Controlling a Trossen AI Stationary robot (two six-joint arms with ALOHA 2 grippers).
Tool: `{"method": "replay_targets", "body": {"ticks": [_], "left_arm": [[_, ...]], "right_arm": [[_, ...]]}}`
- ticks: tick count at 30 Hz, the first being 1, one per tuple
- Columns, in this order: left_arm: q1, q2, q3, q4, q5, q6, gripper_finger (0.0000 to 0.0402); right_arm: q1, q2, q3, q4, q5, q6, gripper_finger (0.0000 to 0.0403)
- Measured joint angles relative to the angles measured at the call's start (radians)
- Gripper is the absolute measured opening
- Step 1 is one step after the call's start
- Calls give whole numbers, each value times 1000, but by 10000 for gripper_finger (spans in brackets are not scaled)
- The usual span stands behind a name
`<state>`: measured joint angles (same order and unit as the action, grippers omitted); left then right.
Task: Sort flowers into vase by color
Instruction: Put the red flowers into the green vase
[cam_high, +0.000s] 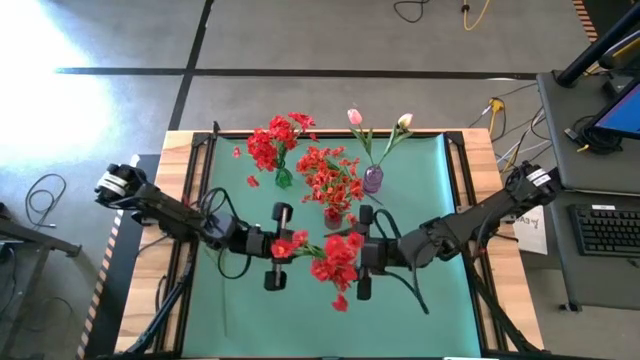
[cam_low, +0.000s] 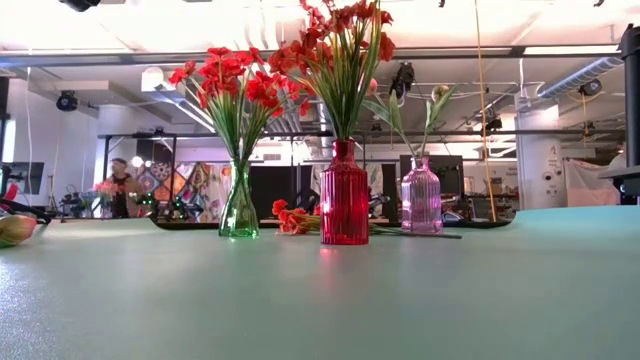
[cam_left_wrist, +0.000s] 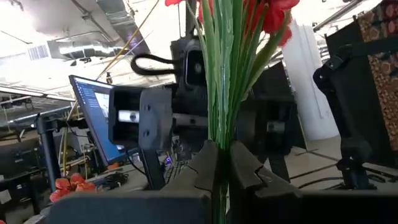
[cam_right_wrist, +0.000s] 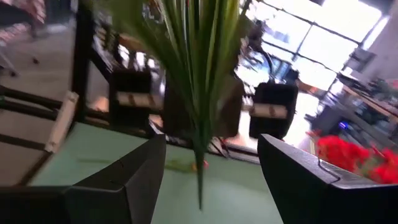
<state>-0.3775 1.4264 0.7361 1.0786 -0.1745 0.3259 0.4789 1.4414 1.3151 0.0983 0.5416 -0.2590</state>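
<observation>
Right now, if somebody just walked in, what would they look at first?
Probably the red flower bunch held up in the middle of the green table. The left claw is shut on its green stems, and the right claw sits open around the stem tips. Behind it stand three vases: a green vase and a red vase full of red blooms, and a pink vase with tulip buds.

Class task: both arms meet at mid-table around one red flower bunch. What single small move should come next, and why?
Probably the right claw should close on the stems. The left claw is shut on the red flower bunch, and in the right wrist view those stems hang between open fingers, so a handover looks ready.
</observation>
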Motion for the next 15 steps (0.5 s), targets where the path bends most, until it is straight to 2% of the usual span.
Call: {"method": "replay_targets", "body": {"ticks": [2, 7, 15], "left_arm": [[2, 3, 2, 1, -8, 2, 0], [3, 5, 3, 2, -121, 6, 0], [6, 29, 32, 10, -127, 32, 0]], "right_arm": [[-2, 0, 0, 30, -37, -8, 247], [-9, 0, 0, 53, -59, -22, 247], [-57, 2, 0, 70, -79, 10, 240]]}}
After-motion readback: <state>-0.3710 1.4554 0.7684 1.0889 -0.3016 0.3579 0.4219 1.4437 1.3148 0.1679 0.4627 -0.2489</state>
